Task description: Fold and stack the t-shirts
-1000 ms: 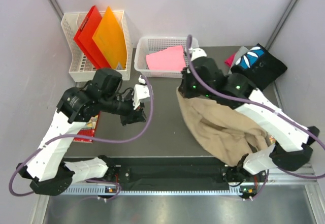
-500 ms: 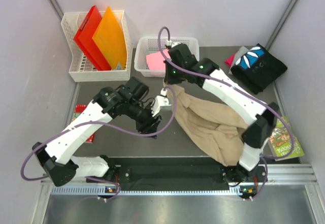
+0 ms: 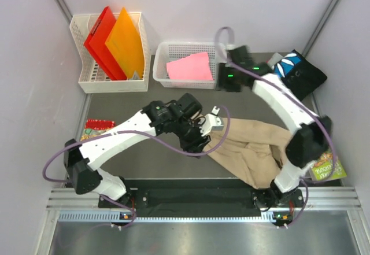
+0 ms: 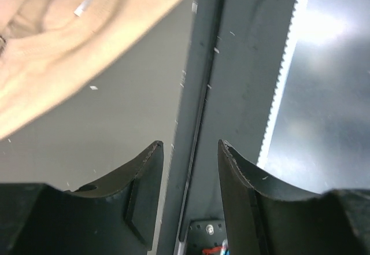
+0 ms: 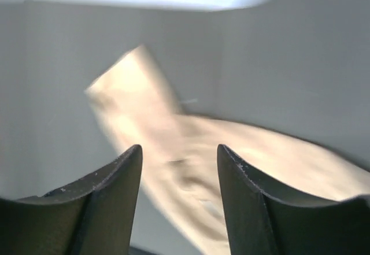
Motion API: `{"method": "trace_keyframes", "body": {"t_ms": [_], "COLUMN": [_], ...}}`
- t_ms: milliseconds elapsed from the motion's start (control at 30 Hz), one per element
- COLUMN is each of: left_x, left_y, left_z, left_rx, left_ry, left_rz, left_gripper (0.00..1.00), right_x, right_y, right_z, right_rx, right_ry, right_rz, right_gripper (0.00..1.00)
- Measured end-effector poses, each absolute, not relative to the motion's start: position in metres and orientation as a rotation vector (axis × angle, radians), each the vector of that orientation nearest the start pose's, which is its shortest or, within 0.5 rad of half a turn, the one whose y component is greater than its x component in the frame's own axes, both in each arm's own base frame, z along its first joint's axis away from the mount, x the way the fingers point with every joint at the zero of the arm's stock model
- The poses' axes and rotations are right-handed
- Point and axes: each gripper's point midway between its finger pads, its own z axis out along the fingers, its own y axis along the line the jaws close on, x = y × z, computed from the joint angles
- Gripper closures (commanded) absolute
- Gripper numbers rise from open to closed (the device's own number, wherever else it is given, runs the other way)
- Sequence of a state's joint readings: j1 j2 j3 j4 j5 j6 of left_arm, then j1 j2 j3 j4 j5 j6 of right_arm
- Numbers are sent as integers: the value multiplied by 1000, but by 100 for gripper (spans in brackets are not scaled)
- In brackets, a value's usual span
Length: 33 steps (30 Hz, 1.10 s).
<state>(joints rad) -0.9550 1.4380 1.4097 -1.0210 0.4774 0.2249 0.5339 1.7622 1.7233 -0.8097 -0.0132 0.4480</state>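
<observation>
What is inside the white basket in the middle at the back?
A folded pink t-shirt lies in the basket. It covers most of the bottom, so anything under it cannot be seen, and the right arm hides the basket's right end.

A: Far left corner?
B: Tall white mesh basket (image 3: 85, 80). Red folder (image 3: 98, 38) and orange folder (image 3: 127, 41) stand tilted inside it, red on the left.
A: Next to it?
B: Low white mesh basket (image 3: 163, 50), just to the right, not touching.
A: On the dark table (image 3: 144, 102)?
B: Colourful booklet (image 3: 92, 131) at the left edge, green booklet (image 3: 325, 167) at the right edge, both partly hidden. Metal rail (image 3: 191, 215) runs along the near edge.
</observation>
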Motion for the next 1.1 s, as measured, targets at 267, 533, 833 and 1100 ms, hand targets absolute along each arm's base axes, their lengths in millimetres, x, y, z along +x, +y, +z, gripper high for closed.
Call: {"method": "trace_keyframes", "body": {"t_ms": [267,533,833,1100], "left_x": [167,242,287,274], "left_y": [-348,-385,-358,-353], "left_z": [144,94,77,64], "left_rx": [1570,1428,1288,1311], "left_ry": [2353,2494,2575,2621], "left_rz": [-751,-713,-641,-629], "left_gripper": [51,56,56,56], "right_x": [330,277,265,266], "right_y": [94,82,74,72], "right_z": [249,192,184,184], "right_rx": [259,264,269,270], "right_ry": [2308,2431,2454,2459], "right_rz": [282,252,249,256], "right_gripper": [50,52,55,58]}}
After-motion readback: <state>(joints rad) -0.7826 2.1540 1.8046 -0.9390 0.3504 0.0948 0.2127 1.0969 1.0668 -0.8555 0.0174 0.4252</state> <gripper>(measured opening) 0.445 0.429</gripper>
